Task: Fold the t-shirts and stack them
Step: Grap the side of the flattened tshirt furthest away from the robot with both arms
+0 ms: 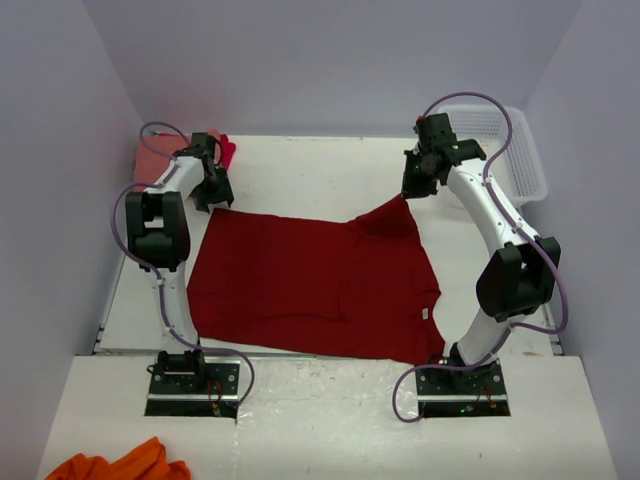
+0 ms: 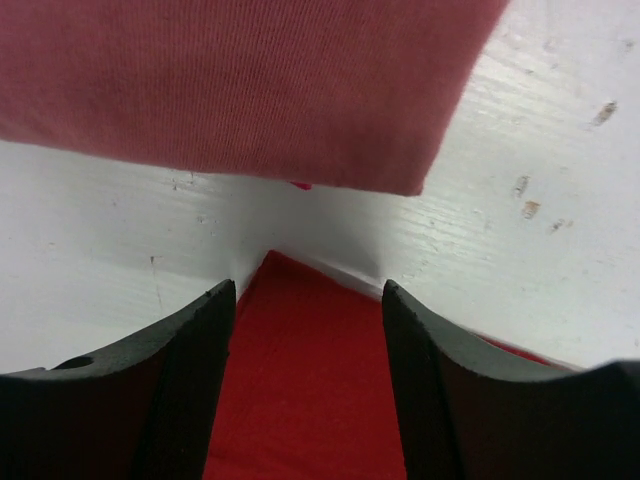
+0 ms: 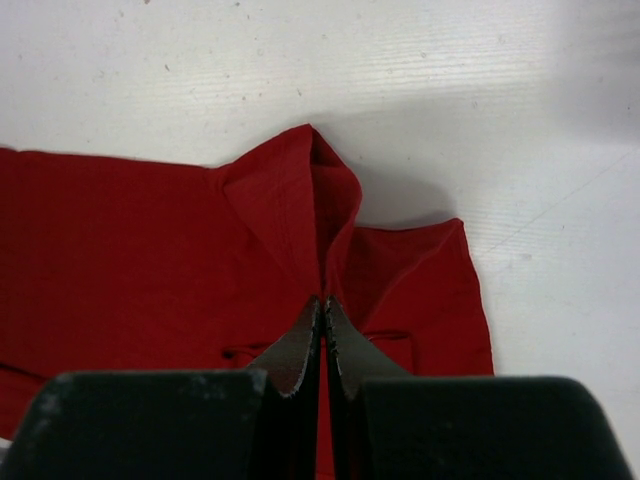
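Two grippers work far edge of dark red t-shirt [image 1: 310,285].
- Right gripper [image 3: 322,308]: jaws clamped on raised pleat of cloth at far right sleeve corner.
- Left gripper [image 2: 308,300]: jaws apart, straddling far left corner, not yet gripping.
- Shirt lies spread on table [image 1: 300,165].
- Salmon-pink t-shirt [image 2: 250,90] lies just beyond left corner.
- Recommended: lower left jaws over corner and close, staying clear of pink cloth. Then lift both corners level and draw them toward near edge together, keeping fold line straight.
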Robot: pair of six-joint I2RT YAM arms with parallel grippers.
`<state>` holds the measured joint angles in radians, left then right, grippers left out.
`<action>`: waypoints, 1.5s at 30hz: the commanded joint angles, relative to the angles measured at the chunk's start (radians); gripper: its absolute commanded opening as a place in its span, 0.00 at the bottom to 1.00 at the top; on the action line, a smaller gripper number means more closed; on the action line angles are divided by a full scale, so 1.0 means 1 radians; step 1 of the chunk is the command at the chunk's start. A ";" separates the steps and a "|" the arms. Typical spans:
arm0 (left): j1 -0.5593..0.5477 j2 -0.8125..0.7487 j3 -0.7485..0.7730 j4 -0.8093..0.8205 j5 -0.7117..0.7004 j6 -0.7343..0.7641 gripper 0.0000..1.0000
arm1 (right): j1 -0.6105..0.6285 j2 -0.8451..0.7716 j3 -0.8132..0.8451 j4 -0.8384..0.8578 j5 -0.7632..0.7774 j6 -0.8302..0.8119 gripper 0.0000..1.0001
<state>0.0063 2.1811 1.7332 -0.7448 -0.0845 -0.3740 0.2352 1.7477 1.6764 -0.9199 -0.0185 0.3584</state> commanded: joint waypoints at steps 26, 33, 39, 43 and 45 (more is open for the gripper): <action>0.004 0.068 0.028 -0.001 -0.069 -0.003 0.00 | -0.016 -0.005 0.002 0.019 -0.038 0.005 0.00; 0.004 -0.010 0.025 -0.011 -0.075 0.007 0.00 | -0.017 0.019 0.017 0.023 0.011 -0.006 0.00; 0.004 -0.084 0.084 -0.053 -0.098 0.024 0.00 | -0.056 0.091 0.138 0.004 0.008 -0.009 0.00; 0.004 -0.089 0.141 -0.079 -0.104 0.023 0.00 | -0.073 0.156 0.268 -0.022 -0.018 -0.027 0.00; 0.004 -0.081 0.158 -0.087 -0.112 0.018 0.00 | -0.079 0.194 0.339 -0.037 -0.021 -0.042 0.00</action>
<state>0.0063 2.1567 1.8313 -0.8177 -0.1535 -0.3737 0.1646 1.9144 1.9041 -0.9375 -0.0292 0.3492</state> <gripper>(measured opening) 0.011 0.006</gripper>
